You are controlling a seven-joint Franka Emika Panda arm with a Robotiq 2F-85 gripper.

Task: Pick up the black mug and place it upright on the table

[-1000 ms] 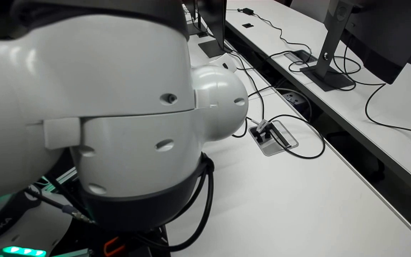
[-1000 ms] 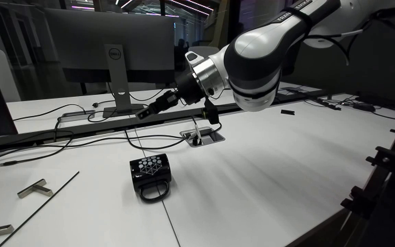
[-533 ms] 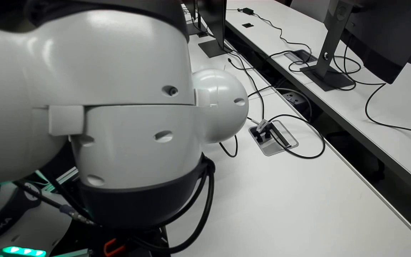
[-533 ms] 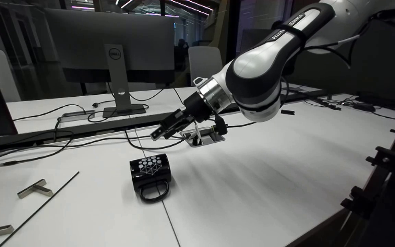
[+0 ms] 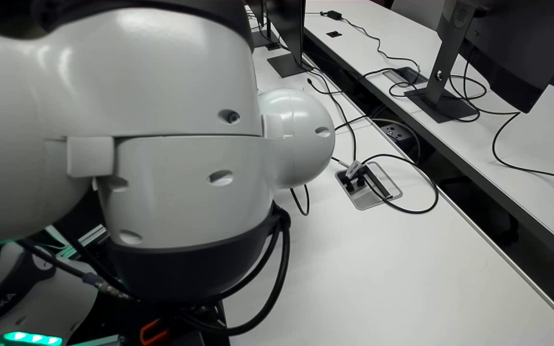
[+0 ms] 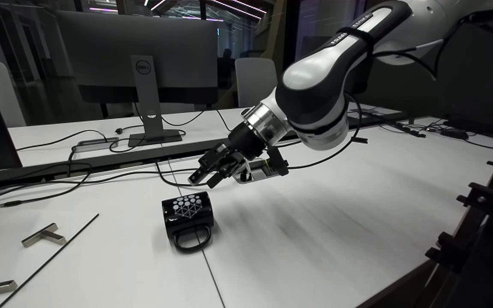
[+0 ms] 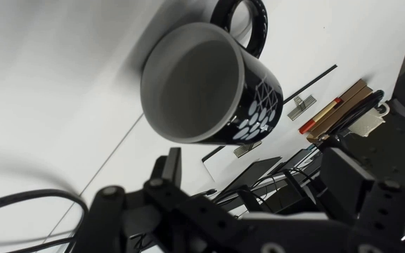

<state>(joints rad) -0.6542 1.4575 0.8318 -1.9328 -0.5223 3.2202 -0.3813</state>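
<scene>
Closest to my wrist camera, the claw [image 7: 257,165] is spread wide, its two dark fingers [image 7: 345,182] well apart. Ahead of it and apart from it, the black mug [image 6: 186,209] lies on its side on the white table [image 6: 315,239]. In the wrist view I look into the mug's pale grey inside; white dots and lines mark its glossy black wall, and the handle [image 7: 259,24] sticks out sideways. In an exterior view the claw sits up and to the right of the mug, and the arm [image 6: 315,72] I drive slants in from farther right. A T-shaped metal piece [image 6: 39,236] lies to the mug's left. Beyond the mug, black cables [image 6: 144,172] trail across the table, and a socket box [image 6: 258,174] is sunk into it, partly hidden by the claw. Farther beyond the mug, a monitor [image 6: 144,47] stands on a second desk [image 6: 201,130], its back turned toward the mug; farthest from the mug is a light grey chair [image 6: 255,79].
</scene>
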